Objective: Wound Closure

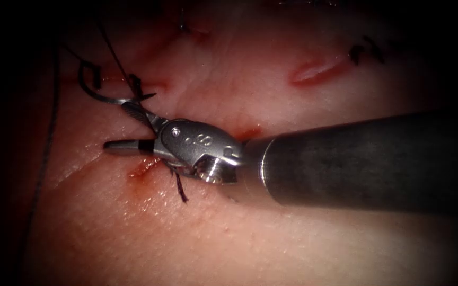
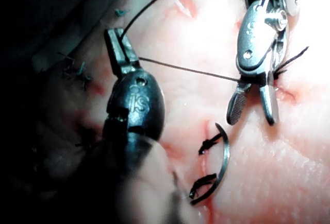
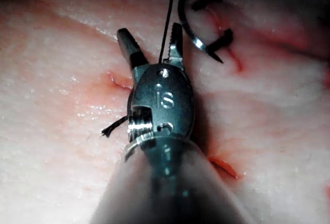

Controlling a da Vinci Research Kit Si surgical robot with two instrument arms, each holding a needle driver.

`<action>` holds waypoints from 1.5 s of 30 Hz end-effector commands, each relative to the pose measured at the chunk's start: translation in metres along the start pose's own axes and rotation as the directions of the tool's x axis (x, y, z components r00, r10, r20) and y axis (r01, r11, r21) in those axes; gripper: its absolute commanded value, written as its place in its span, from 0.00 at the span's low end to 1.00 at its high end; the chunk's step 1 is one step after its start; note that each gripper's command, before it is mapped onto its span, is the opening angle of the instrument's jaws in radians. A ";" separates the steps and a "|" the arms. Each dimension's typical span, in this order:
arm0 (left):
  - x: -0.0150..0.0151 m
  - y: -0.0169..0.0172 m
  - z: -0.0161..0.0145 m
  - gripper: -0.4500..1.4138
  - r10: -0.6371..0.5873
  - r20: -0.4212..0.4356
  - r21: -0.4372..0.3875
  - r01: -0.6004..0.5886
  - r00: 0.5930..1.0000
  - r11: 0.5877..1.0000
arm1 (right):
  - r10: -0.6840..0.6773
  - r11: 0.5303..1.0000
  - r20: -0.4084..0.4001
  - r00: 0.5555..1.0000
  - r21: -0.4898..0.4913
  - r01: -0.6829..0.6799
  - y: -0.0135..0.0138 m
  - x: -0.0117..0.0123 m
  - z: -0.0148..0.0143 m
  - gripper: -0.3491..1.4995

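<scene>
— What's the surface like?

— Pale, moist tissue (image 1: 271, 69) carries everything, with red fluid (image 1: 143, 170) pooled in a small cut just under the right arm's tool. A second short cut (image 1: 316, 70) gapes near the tissue's far right edge. Beyond the tissue all is dark.

— And the right arm's tool (image 1: 117, 127)?

— Its jaws stand wide apart and hold nothing. A cut end of thread (image 1: 180, 189) sticks out of the tissue just beneath its wrist.

— The needle?

— The needle (image 1: 99, 90) is free of both tools, lying on the tissue toward its far left corner, just beyond the right tool's upper jaw; dark stitches (image 2: 206, 144) cross beside its curve. Whether its tip is in the tissue I cannot tell.

— The left arm's tool?

— The left arm's tool (image 2: 117, 46) has its jaws closed on the thread (image 2: 191, 69), which runs taut across to the right tool's jaws.
</scene>
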 end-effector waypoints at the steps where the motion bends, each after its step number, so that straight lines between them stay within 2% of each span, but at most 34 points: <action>1: -0.0004 -0.0004 0.0007 0.00 0.003 -0.001 0.001 -0.003 1.000 1.000 | 0.001 1.000 -0.005 1.000 0.004 -0.001 -0.0002 0.0001 0.0011 0.82; 2: -0.0003 -0.0004 0.0007 0.00 0.003 0.002 0.002 -0.003 1.000 1.000 | -0.005 1.000 -0.004 1.000 0.002 0.005 -0.0001 0.0001 0.0011 0.75; 3: -0.0002 -0.0003 0.0007 0.00 0.003 0.002 0.002 -0.003 1.000 1.000 | -0.009 1.000 0.000 1.000 -0.004 0.009 -0.0001 0.0002 0.0011 0.64; 4: -0.0001 -0.0003 0.0007 0.00 0.004 0.002 0.002 -0.004 1.000 1.000 | -0.009 1.000 -0.003 1.000 -0.015 0.009 -0.0001 0.0003 0.0010 0.41; 5: 0.0000 -0.0002 0.0008 0.00 0.004 0.002 0.002 -0.004 1.000 1.000 | -0.008 0.999 -0.006 1.000 -0.036 0.008 0.0000 0.0004 0.0009 0.06; 6: 0.0001 -0.0001 0.0008 0.00 0.005 0.002 0.002 -0.005 1.000 1.000 | -0.006 0.999 -0.005 1.000 -0.054 0.005 0.0000 0.0006 0.0008 0.00; 7: 0.0002 0.0000 0.0008 0.00 0.006 0.002 0.003 -0.006 1.000 1.000 | -0.003 0.997 -0.010 1.000 -0.078 0.002 0.0001 0.0008 0.0008 0.00; 9: 0.0003 0.0003 0.0008 0.00 0.009 -0.001 0.002 -0.009 1.000 1.000 | 0.087 0.988 -0.075 0.993 -0.124 -0.096 0.0002 0.0024 0.0005 0.00; 13: 0.0004 0.0006 0.0006 0.00 0.012 -0.003 0.001 -0.012 1.000 1.000 | 0.103 0.986 -0.110 0.989 -0.123 -0.116 0.0000 0.0034 0.0000 0.00; 15: 0.0004 0.0008 0.0004 0.00 0.014 -0.004 0.000 -0.014 1.000 1.000 | 0.064 0.992 -0.118 0.991 -0.101 -0.076 0.0000 0.0036 -0.0005 0.00; 16: 0.0005 0.0008 0.0002 0.00 0.014 -0.006 -0.002 -0.014 1.000 1.000 | 0.066 0.993 -0.119 0.991 -0.086 -0.076 0.0001 0.0036 -0.0014 0.53; 17: 0.0006 0.0008 0.0001 0.00 0.014 -0.007 -0.002 -0.014 1.000 1.000 | 0.067 0.994 -0.118 0.991 -0.077 -0.077 0.0003 0.0037 -0.0028 0.90; 22: 0.0010 0.0010 0.0005 0.00 0.015 -0.018 -0.002 -0.015 1.000 1.000 | 0.007 0.991 -0.081 0.997 -0.134 -0.018 0.0022 0.0035 -0.0080 0.93; 26: 0.0015 0.0016 0.0009 0.00 0.022 -0.046 -0.002 -0.022 0.999 1.000 | -0.040 0.983 -0.031 0.999 -0.178 0.033 0.0056 0.0037 -0.0142 0.91; 32: 0.0025 0.0052 0.0022 0.00 -0.033 -0.133 -0.022 0.031 0.991 0.999 | -0.088 0.968 -0.040 0.995 -0.241 0.076 0.0105 0.0046 -0.0218 0.91; 35: 0.0036 0.0089 0.0041 0.00 -0.068 -0.195 -0.070 0.055 0.978 0.996 | -0.112 0.950 -0.045 0.993 -0.297 0.093 0.0128 0.0058 -0.0250 0.94; 40: 0.0057 0.0124 0.0063 0.00 -0.105 -0.266 -0.128 0.073 0.958 0.989 | -0.126 0.936 -0.041 0.991 -0.335 0.105 0.0138 0.0070 -0.0265 0.92; 43: 0.0077 0.0139 0.0074 0.00 -0.104 -0.299 -0.140 0.064 0.948 0.988 | -0.128 0.937 -0.040 0.991 -0.332 0.107 0.0138 0.0073 -0.0263 0.91; 45: 0.0100 0.0149 0.0084 0.00 -0.096 -0.332 -0.149 0.049 0.938 0.988 | -0.132 0.937 -0.043 0.990 -0.332 0.110 0.0137 0.0074 -0.0257 0.91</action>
